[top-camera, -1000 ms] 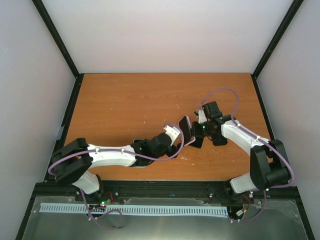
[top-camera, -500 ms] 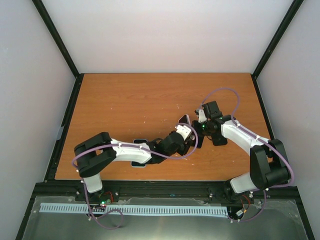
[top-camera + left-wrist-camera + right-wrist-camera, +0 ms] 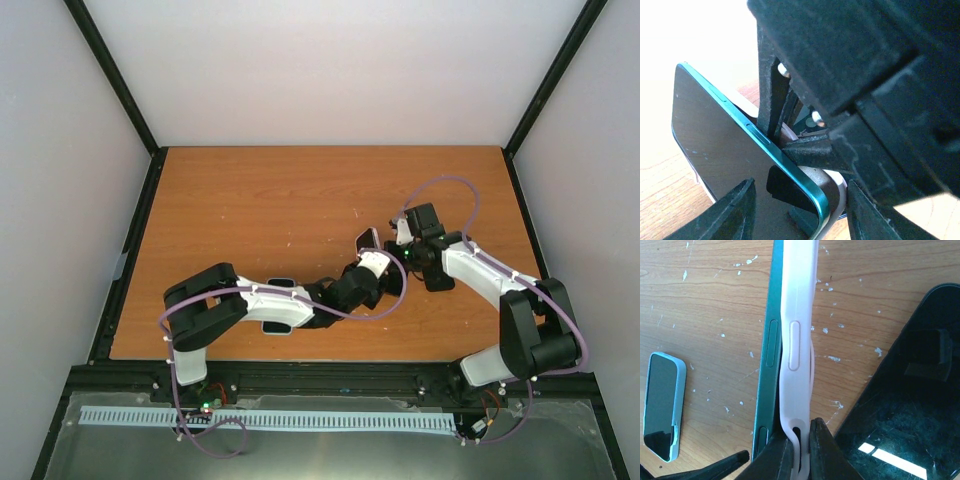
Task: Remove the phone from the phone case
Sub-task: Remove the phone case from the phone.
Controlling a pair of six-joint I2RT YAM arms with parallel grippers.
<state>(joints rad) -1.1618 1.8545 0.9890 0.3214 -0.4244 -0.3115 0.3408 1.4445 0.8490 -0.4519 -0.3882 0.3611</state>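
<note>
Above the wooden table (image 3: 250, 200): the phone (image 3: 769, 340) – teal-edged, dark screen – is held on edge, off the surface, between the two arms near the table's middle.
Phone case (image 3: 799, 315): pale pink and soft. Its long side bows away from the phone's teal edge, so the phone sits partly out of it. At the lower end the two stay close together.
Step in hand: by my reading, peeling the phone free, with one arm anchoring the case and the other taking the phone.
Doing it well: the left gripper (image 3: 800, 200) should close on the phone's body alone, with no case lip caught under a finger. It should then draw the phone away slowly, because the stretchy case may cling at the last corner or snap back.
Right gripper (image 3: 800, 437): clenched on the case's thin wall, its fingers nearly meeting with only that wall between them.
Left gripper, state: partly parted, straddling the phone's lower corner. One finger lies in front of the screen; the other stands clear of the teal edge, with case showing in the gap – no firm hold visible.
Around: a small phone in a pale blue case (image 3: 660, 405) lies flat, well apart. A dark glossy slab (image 3: 900, 400), probably another phone, lies beside the right gripper.
</note>
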